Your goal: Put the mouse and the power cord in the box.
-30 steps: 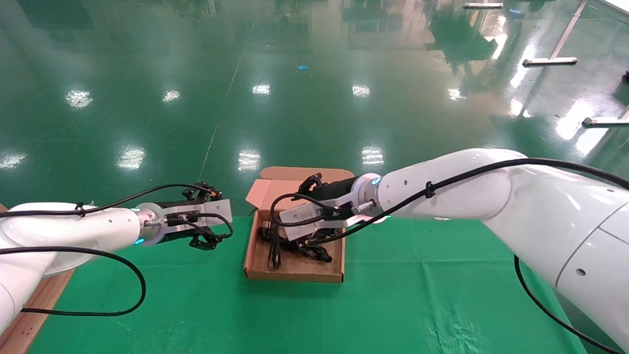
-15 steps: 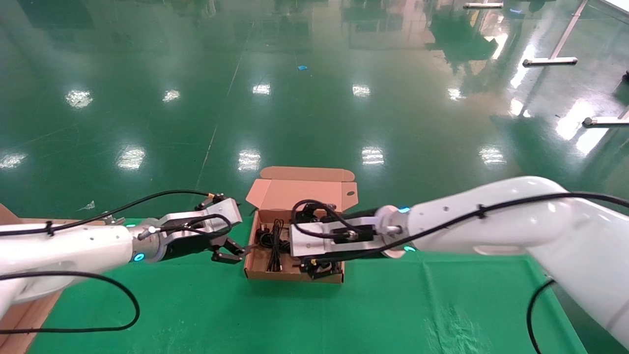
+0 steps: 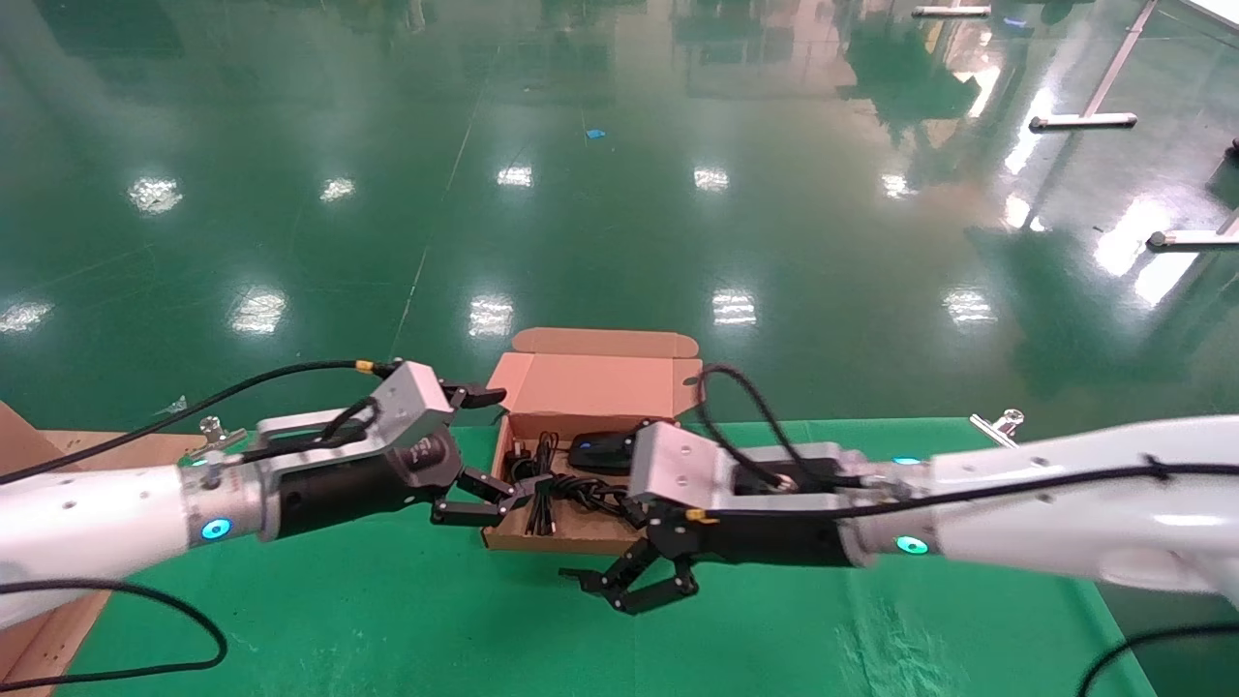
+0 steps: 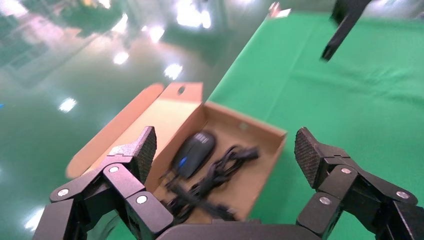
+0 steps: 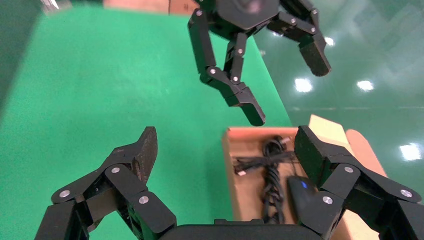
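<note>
The brown box [image 3: 581, 537] lies open on the green cloth, its lid [image 3: 605, 379] standing up at the far side. Inside it, the black mouse [image 3: 600, 450] rests by the lid and the coiled power cord [image 3: 554, 491] lies in front of it. My left gripper [image 3: 492, 447] hovers open and empty at the box's left wall. My right gripper [image 3: 619, 586] is open and empty just in front of the box's near wall, low over the cloth. The left wrist view shows the mouse [image 4: 194, 152] and cord [image 4: 220, 170] in the box [image 4: 250, 125].
The table's far edge runs just behind the box, with green floor beyond. A cardboard piece [image 3: 19, 436] lies at the table's left end. Metal clips [image 3: 999, 423] hold the cloth at the far edge. Open cloth stretches in front and to the right.
My right gripper has come out of the box and risen over the cloth in front of it, uncovering the mouse. My left gripper has moved right, up to the box's left wall.
</note>
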Robot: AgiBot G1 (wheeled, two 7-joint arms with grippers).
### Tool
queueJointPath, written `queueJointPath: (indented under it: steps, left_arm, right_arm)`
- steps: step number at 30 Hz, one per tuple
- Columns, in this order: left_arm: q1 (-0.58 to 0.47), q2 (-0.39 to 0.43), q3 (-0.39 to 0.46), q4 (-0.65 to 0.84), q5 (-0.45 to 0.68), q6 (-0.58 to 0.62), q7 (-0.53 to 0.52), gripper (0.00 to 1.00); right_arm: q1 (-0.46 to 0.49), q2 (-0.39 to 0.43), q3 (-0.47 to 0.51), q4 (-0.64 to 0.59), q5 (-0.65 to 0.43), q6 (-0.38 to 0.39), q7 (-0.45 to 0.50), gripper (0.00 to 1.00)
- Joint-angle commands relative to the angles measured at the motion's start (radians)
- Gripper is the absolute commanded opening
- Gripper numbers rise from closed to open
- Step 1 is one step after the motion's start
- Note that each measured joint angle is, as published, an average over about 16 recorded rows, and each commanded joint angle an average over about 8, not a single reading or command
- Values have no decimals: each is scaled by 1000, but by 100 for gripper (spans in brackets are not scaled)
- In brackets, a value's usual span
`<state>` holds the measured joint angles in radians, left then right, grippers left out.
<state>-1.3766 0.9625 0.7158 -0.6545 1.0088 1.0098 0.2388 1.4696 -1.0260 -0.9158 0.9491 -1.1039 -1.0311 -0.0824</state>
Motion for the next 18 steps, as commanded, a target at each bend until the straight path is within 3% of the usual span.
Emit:
queueJointPath:
  steps: [1,18]
  left_arm:
    - [19,-22,-27,-39,-17,30,-27,100]
    - [178,-208,-258,-372,-164,287,-252,100]
  right_arm:
    - [-24,26,39,21,23,-29,17,100]
    - [-230,242,371,195,218,-271,158,100]
